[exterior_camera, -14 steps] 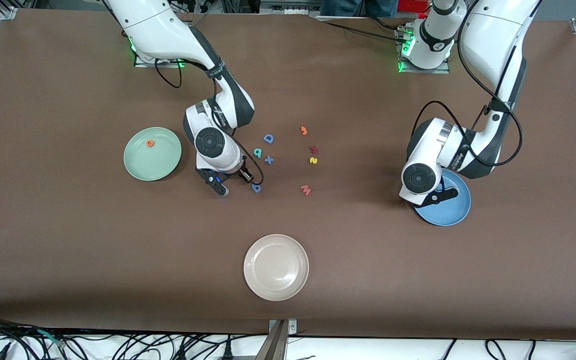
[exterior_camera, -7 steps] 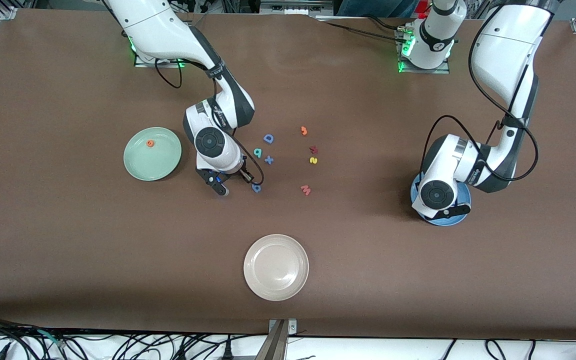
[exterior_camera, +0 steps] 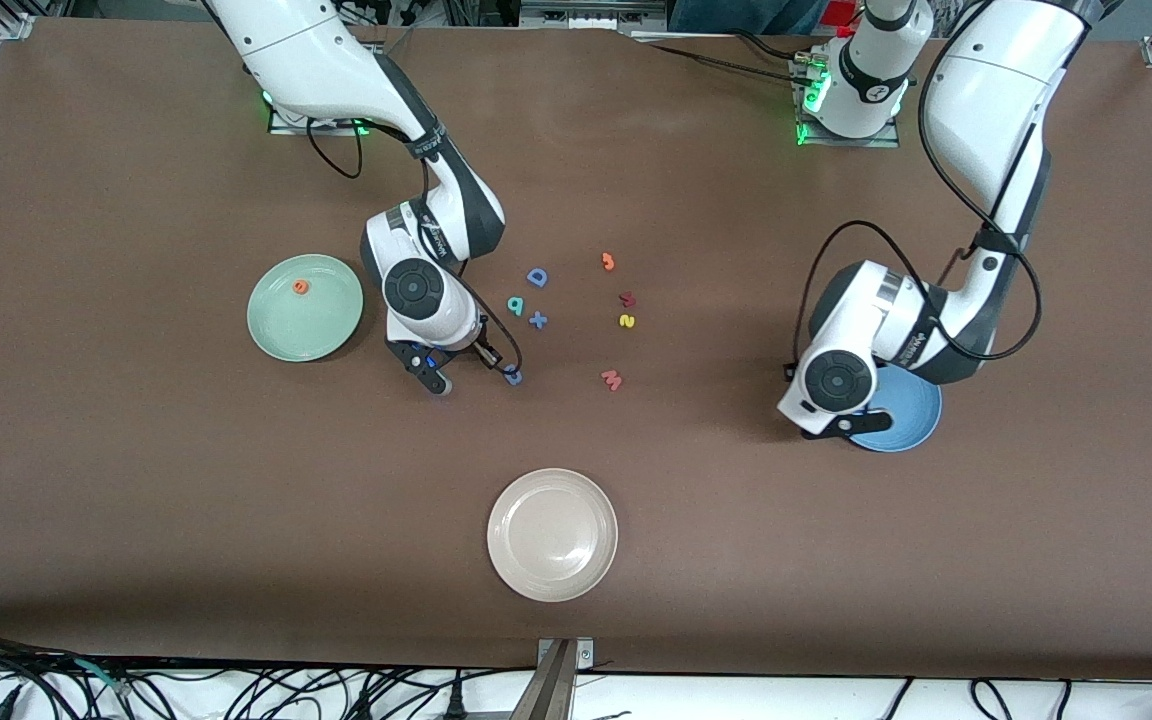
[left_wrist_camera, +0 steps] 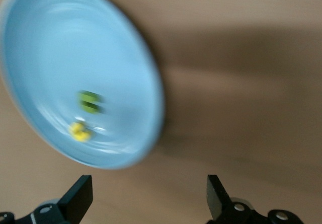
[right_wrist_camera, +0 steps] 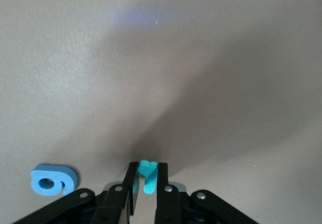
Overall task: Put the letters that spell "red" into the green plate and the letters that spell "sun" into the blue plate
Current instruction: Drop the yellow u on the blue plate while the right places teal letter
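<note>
My right gripper [exterior_camera: 433,379] [right_wrist_camera: 146,181] is shut on the teal "r" [right_wrist_camera: 148,175], low over the table between the green plate [exterior_camera: 281,330] and the loose letters. An orange "e" [exterior_camera: 301,287] lies in that green plate. The teal "d" [exterior_camera: 515,305] and a yellow letter [exterior_camera: 626,320] lie among the loose letters. My left gripper [exterior_camera: 839,426] [left_wrist_camera: 148,200] stands open with nothing in it, over bare table beside the blue plate's [exterior_camera: 906,420] [left_wrist_camera: 55,43] rim. The olive "n" [left_wrist_camera: 89,101] and a yellow letter [left_wrist_camera: 79,131] lie in the blue plate.
A blue capital "D" [exterior_camera: 537,277], a blue "x" [exterior_camera: 537,320], an orange hooked letter [exterior_camera: 608,262], a dark red letter [exterior_camera: 627,298] and a salmon "W" [exterior_camera: 612,379] lie mid-table. Another blue letter [exterior_camera: 513,376] [right_wrist_camera: 53,179] lies beside my right gripper. A white plate [exterior_camera: 552,534] sits nearer the camera.
My left gripper has opened and swung off the blue plate toward the table's middle. My right gripper has shut on the teal "r" and shifted slightly toward the green plate.
</note>
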You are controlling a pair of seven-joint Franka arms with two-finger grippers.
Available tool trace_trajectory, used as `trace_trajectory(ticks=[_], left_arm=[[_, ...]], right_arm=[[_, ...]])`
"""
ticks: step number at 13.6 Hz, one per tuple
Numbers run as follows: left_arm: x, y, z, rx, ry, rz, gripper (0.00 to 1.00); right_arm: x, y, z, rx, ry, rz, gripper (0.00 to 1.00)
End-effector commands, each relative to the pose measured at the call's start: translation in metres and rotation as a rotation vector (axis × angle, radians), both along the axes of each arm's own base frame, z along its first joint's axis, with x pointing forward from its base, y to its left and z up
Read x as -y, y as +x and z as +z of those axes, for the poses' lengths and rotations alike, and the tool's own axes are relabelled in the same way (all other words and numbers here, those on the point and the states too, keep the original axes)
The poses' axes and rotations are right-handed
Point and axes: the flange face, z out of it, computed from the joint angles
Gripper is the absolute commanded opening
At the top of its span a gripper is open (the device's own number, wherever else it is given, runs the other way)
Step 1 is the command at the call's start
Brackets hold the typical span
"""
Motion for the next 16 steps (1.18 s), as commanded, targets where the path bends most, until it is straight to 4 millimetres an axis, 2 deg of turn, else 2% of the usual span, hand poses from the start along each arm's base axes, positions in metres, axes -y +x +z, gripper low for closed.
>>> trace_trajectory(ticks=[1, 4, 6, 8, 11, 12, 14, 16], left_arm=[[0.057, 0.0, 0.026, 0.044, -0.184, -0.037, 1.0], [0.112, -0.018, 0.038, 0.094, -0.296, -0.096, 1.0], [0.138, -0.036, 0.038, 0.121, -0.344, -0.137, 1.0], [0.148, -0.067, 0.03, 0.21, -0.383, -0.15, 1.0], [0.168, -0.103, 0.015, 0.286, -0.415, -0.087, 1.0], [0.182, -0.114, 0.012, 0.307, -0.436, -0.08, 1.0], [0.201, -0.137, 0.004, 0.312, -0.413, -0.044, 1.0], [0.212, -0.148, -0.002, 0.382, -0.339, -0.053, 1.0]], right_arm=[[0.017, 0.016, 0.036, -0.063, 0.012, 0.036, 0.13], [0.076, 0.029, 0.07, -0.163, 0.004, 0.145, 0.13], [0.122, 0.033, 0.086, -0.22, 0.007, 0.222, 0.13], [0.16, 0.029, 0.092, -0.244, 0.024, 0.28, 0.13], [0.218, 0.016, 0.085, -0.267, 0.059, 0.351, 0.13], [0.237, 0.009, 0.08, -0.274, 0.073, 0.373, 0.12], [0.257, -0.016, 0.059, -0.26, 0.09, 0.397, 0.12], [0.265, -0.034, 0.037, -0.221, 0.08, 0.395, 0.12]])
